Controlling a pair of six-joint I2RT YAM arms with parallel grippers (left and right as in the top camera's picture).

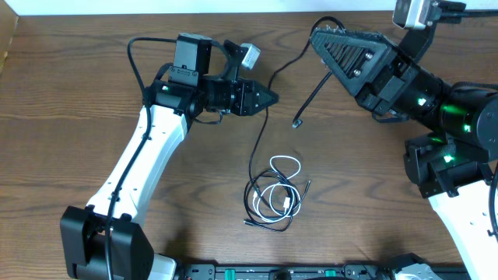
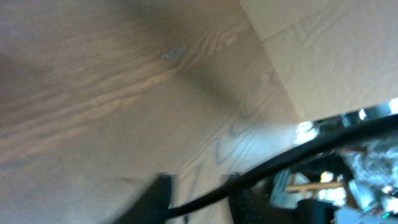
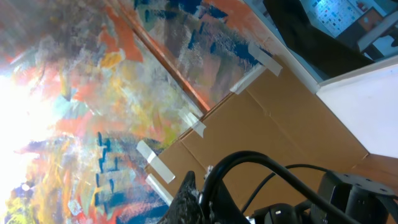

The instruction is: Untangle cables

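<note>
At 6 o'clock on the bench (image 1: 70, 140), cable pile (image 1: 272, 204); white cable (image 1: 285, 165) looped among black; one black cable (image 1: 253, 152) runs up to left fingers (image 1: 272, 99) at 11 o'clock, partly open and closing; right fingers (image 1: 317, 33) at 1 o'clock, closed on black cable, plug (image 1: 296, 124) dangling below.

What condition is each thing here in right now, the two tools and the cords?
Left tool: black cord passes its tip; grip unclear.
Right tool: raised, black cord draped from it; grip unclear.
Black cord: lifted between both tools, one end loose.
White cord: looped on the table, tangled with another black cord.
</note>
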